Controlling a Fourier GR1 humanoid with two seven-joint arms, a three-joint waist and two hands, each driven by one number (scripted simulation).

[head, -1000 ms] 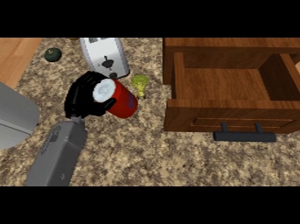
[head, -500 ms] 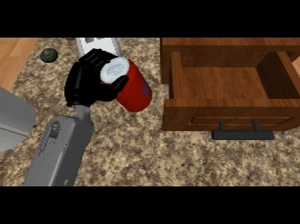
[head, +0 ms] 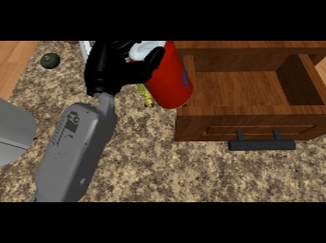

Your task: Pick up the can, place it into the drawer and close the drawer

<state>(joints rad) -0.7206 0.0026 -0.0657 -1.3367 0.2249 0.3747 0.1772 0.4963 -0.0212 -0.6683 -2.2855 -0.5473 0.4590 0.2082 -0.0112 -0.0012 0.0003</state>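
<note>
At the far left you see a grey rounded object [head: 3,130] lying partly out of view on the speckled bench [head: 193,171]; above it, near the upper left, a small dark green round item [head: 50,60] rests where the bench meets a strip of pale wood; nothing touches either of them.

Moving rightward, you find a grey forearm [head: 78,147] rising from the lower edge and leaning toward the upper right; which arm it is you cannot tell from this view alone, though it enters at the left side of the picture; it ends in the black hand [head: 112,69], whose fingers and thumb are curled round the upper end of the can [head: 171,78].

The can is red with a pale top; it is tilted, its pale end toward the hand and its red body slanting down to the right; its lower end overlaps the left wall of the drawer [head: 263,126], and you cannot tell whether it touches that wall. A sliver of a yellowish object [head: 147,96] shows just beside the can's left edge, mostly hidden.

At the right, the wooden drawer stands open, its brown floor bare to your view; a dark bar handle [head: 261,144] projects from its front panel, over the bench.
</note>
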